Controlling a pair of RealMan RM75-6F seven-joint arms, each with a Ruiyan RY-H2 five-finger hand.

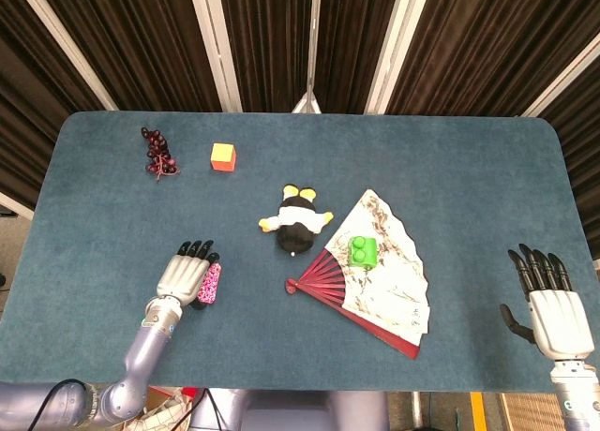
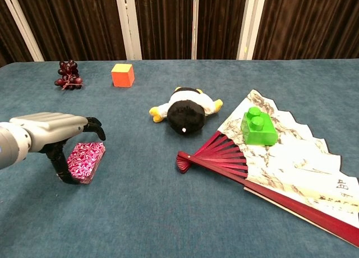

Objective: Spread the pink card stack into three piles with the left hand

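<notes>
The pink card stack [image 1: 211, 283] lies flat on the blue table near the front left; in the chest view the stack [image 2: 88, 159] is a single pile. My left hand [image 1: 185, 274] hovers over the stack's left half and covers part of it. In the chest view the left hand [image 2: 53, 130] arches above the cards, fingers apart and curved down past the far edge, thumb hanging by the near left corner. It holds nothing that I can see. My right hand [image 1: 551, 303] rests open at the front right edge, far from the cards.
A bunch of dark grapes [image 1: 158, 154] and an orange cube [image 1: 222, 156] sit at the back left. A plush penguin [image 1: 298, 221] lies mid-table beside an unfolded paper fan [image 1: 389, 279] with a green brick [image 1: 363, 251] on it.
</notes>
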